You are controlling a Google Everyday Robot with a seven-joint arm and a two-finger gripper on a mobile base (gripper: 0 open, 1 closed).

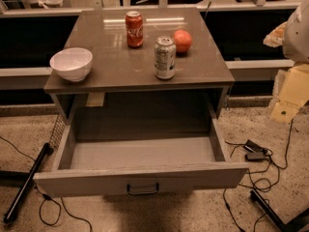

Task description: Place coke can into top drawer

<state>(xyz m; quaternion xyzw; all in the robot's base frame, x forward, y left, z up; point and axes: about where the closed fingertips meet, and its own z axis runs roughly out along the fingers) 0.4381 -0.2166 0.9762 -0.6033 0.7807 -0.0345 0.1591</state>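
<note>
The coke can (pixel 134 29), red with white script and a silver top, stands upright at the back middle of the grey tabletop (pixel 120 71). The top drawer (pixel 140 153) below the tabletop is pulled wide open, and its inside looks bare. Its flat front panel carries a small dark handle (pixel 143 189) at the centre. My gripper (pixel 285 111) hangs at the right edge of the view, beyond the table's right side and well away from the can. It holds nothing that I can see.
A silver-white can (pixel 165 57) stands in front of the coke can, with a round orange-red fruit (pixel 182 40) beside it. A white bowl (pixel 71 63) sits at the table's left edge. Cables (pixel 256 153) and a dark bar (pixel 26 182) lie on the floor.
</note>
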